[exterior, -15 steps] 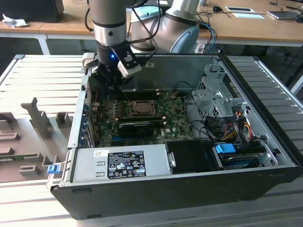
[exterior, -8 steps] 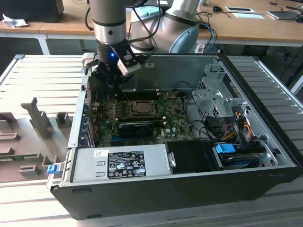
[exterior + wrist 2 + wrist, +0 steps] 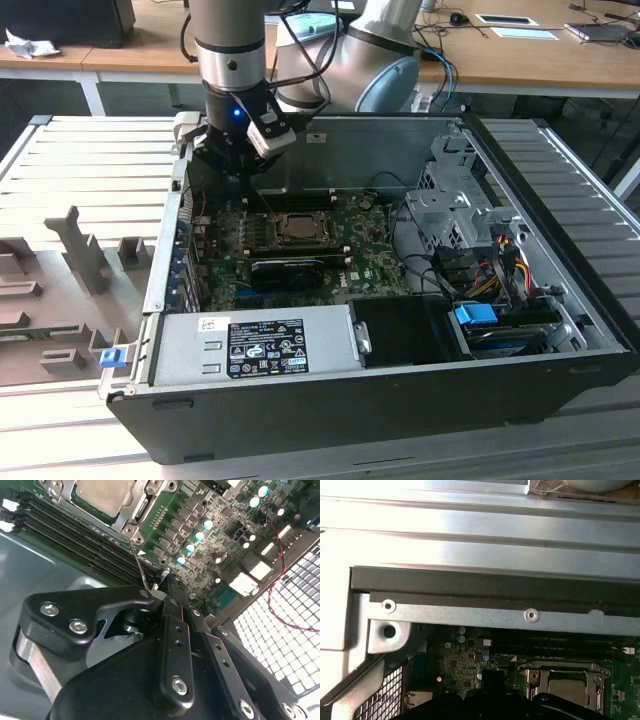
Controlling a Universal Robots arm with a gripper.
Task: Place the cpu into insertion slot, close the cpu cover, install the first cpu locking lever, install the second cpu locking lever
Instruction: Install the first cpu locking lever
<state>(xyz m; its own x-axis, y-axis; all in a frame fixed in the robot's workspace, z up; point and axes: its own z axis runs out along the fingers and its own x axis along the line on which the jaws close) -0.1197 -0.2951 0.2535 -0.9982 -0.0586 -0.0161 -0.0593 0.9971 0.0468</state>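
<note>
Small flat square cpu (image 3: pixel 102 495), pale silvery face, is seated in the dark metal-rimmed insertion slot (image 3: pixel 300 228). Thin grey metal frame cpu cover (image 3: pixel 129 515) looks down over it. Black two-finger gripper (image 3: pixel 167 591) sits just off a slot corner, fingers drawn together. Thin wire locking lever (image 3: pixel 138 565) runs from that corner to the tips; can't tell if it's pinched. Reads as lever work: follow its arc about the slot-side pivot, no side load, stay off the teal-topped capacitors (image 3: pixel 206 525) beside the slot.
</note>
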